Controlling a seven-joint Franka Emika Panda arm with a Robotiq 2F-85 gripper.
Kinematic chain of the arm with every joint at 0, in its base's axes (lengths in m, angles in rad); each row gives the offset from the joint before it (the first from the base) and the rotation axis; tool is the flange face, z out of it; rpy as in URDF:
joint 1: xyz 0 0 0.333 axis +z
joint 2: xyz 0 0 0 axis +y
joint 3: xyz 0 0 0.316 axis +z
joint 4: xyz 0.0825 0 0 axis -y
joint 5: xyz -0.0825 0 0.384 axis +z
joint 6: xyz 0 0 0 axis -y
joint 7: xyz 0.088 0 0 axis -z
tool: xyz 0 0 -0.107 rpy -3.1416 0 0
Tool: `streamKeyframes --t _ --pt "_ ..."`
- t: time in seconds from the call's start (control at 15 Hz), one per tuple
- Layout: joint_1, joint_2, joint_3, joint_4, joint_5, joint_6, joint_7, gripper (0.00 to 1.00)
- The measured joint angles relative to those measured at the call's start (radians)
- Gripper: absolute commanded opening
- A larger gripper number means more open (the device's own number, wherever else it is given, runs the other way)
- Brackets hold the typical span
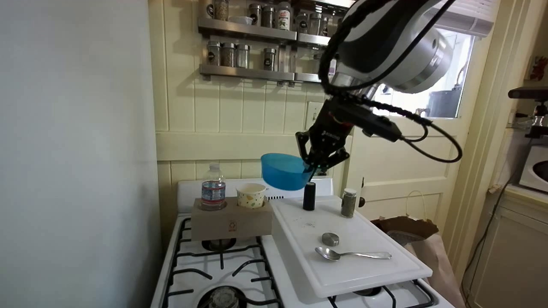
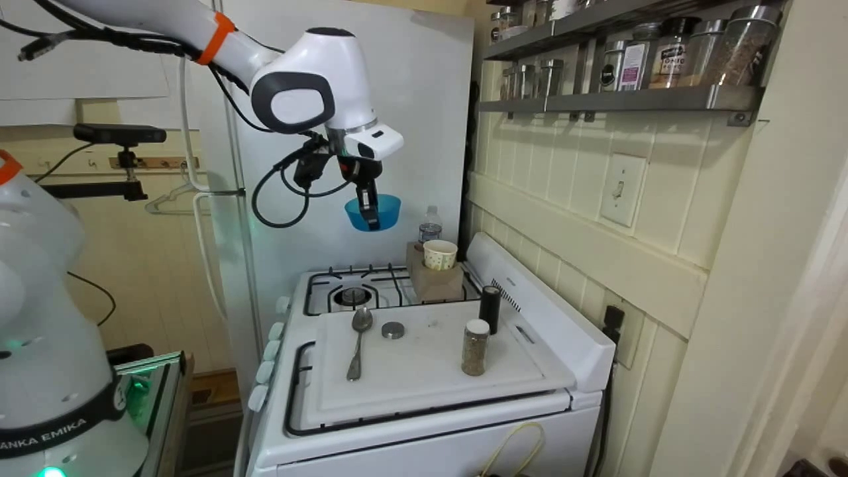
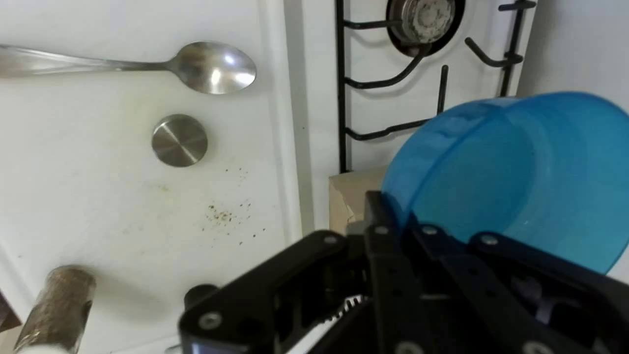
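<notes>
the pincer (image 3: 396, 216) is pinching the rim of a blue bowl (image 1: 282, 172), which is hanging higher than the white board (image 1: 359, 237) and, in the wrist view, showing past its edge. on the board, a spoon (image 3: 130, 66) and a metal disc (image 3: 180, 140) are lying; a spice jar (image 2: 475, 347) is standing. beside the board, a cardboard carrier (image 1: 229, 226) is holding a bottle (image 1: 213, 188).
</notes>
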Motion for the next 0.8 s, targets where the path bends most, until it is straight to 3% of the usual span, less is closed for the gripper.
streamKeyframes --t 0.4,0.8 --pt "0.109 0.27 0.042 0.017 0.109 0.044 -0.082 0.04" --pt "0.105 0.291 0.042 0.029 0.108 0.046 -0.091 0.01"
